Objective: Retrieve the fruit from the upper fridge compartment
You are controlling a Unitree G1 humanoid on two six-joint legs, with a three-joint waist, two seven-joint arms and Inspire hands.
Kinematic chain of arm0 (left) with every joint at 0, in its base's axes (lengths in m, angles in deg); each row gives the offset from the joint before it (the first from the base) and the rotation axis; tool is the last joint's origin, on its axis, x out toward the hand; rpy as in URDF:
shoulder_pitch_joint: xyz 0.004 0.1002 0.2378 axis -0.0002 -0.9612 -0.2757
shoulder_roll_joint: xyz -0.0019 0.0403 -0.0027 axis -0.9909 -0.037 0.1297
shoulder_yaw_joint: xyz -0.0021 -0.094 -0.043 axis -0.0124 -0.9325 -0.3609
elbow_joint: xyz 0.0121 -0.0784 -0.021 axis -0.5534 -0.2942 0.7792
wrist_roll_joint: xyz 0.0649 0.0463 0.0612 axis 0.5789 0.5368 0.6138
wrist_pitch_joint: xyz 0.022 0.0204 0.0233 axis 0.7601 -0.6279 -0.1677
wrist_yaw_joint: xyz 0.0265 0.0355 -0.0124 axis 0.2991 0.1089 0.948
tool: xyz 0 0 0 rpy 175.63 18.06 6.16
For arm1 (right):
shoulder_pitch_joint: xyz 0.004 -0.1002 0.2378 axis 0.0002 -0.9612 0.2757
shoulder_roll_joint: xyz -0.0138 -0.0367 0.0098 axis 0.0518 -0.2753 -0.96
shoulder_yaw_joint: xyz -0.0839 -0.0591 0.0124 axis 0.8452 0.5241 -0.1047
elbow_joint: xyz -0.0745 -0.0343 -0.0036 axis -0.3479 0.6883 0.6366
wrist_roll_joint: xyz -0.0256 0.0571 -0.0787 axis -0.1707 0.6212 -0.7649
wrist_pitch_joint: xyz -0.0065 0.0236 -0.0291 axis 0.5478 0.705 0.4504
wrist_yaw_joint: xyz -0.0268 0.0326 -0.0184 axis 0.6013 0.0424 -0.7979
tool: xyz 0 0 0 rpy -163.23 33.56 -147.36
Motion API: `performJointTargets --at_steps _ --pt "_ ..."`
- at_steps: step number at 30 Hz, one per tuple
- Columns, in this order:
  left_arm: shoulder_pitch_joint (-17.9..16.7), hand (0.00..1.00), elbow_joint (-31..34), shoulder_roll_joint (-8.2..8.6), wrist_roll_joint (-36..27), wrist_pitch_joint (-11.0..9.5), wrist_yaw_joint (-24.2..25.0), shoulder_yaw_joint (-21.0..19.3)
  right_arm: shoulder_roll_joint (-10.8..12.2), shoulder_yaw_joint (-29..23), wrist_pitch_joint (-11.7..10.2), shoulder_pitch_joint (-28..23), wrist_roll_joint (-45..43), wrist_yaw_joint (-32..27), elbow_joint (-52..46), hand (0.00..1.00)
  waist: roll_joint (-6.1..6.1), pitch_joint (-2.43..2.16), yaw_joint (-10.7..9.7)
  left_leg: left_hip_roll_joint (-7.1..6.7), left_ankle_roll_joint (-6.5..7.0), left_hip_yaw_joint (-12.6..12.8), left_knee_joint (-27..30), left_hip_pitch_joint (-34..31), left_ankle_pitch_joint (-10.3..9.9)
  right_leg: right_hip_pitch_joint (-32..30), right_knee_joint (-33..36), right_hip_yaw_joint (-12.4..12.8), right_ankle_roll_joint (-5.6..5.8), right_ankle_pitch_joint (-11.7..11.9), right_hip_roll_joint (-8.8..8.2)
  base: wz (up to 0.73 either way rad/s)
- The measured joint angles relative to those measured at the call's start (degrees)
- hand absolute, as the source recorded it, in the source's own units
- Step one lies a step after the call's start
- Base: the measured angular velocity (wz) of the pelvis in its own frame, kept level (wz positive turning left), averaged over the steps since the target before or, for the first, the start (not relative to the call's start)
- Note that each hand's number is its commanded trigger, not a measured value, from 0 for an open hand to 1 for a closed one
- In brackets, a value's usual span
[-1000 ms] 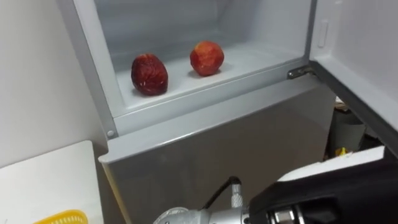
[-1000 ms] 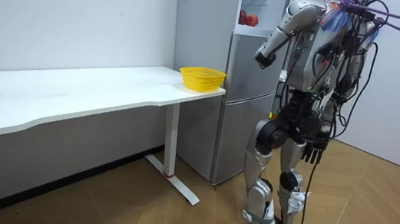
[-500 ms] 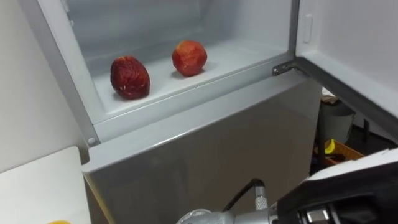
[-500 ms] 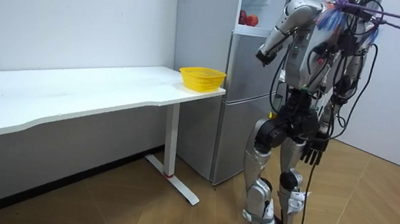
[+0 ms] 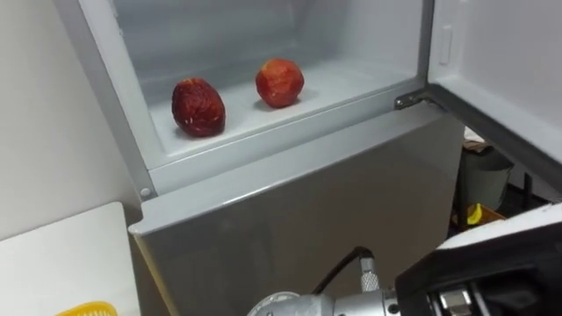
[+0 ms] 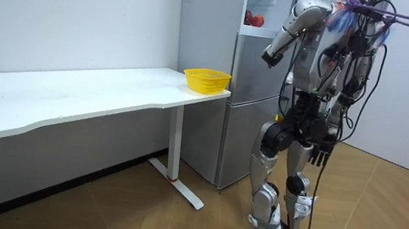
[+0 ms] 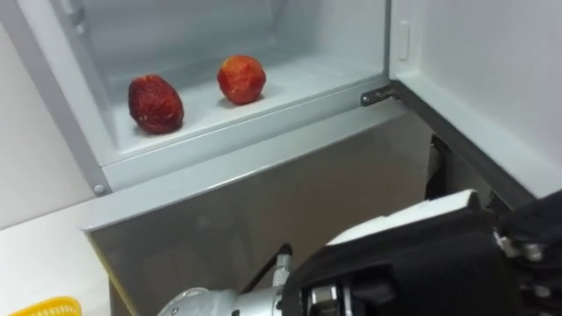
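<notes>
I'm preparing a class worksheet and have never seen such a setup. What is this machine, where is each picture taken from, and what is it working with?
This is a two-legged humanoid robot standing before a fridge. The room view comes from a camera across the room; the eye views come from cameras in its head. They show the open upper compartment, where a red apple and a darker red fruit lie apart on its floor, neither held. Its raised hand is near the fridge; its lowered hand hangs by its hip. A yellow basket sits on the white table beside the fridge.

Right hand (image 6: pixel 268 57) near open fridge (image 6: pixel 249 105)
</notes>
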Motion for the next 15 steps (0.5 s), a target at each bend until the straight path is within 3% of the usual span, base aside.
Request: performJointTargets --at_steps 1,7,11,15 --pt "-0.5 0.00 1.2 -1.05 0.0 0.0 0.2 -1.2 0.0 0.0 0.0 0.2 0.0 0.5 0.1 0.00 -0.38 -0.07 0.7 0.05 -0.06 0.0 0.0 0.0 0.1 0.0 0.0 0.0 -0.06 0.0 0.06 0.00" --pt "-4.5 0.00 4.8 -3.65 2.0 -0.2 -0.1 -5.6 -0.5 0.1 -0.6 0.9 0.0 2.0 1.5 0.00 -2.95 -0.31 6.4 0.18 -0.22 -0.1 0.0 0.5 0.1 1.0 -0.3 -0.3 -0.29 0.2 0.33 0.03" --pt "-5.3 0.00 5.8 -4.29 4.5 -0.2 -1.4 -7.8 -0.7 -0.1 -0.8 1.7 0.0 1.1 1.4 0.00 -2.93 -0.47 8.4 0.10 -0.21 -0.2 0.1 0.0 0.1 1.0 -0.3 -1.4 -0.27 0.2 0.09 0.13" --pt "-7.5 0.00 9.7 -5.04 6.7 -0.3 -3.1 -13.6 -0.8 -0.4 -1.0 1.4 -1.3 0.5 1.5 0.00 -2.25 -1.42 9.4 -0.03 -0.28 -1.9 0.1 0.3 0.2 1.8 -0.3 -3.1 -0.27 0.2 0.06 0.12"
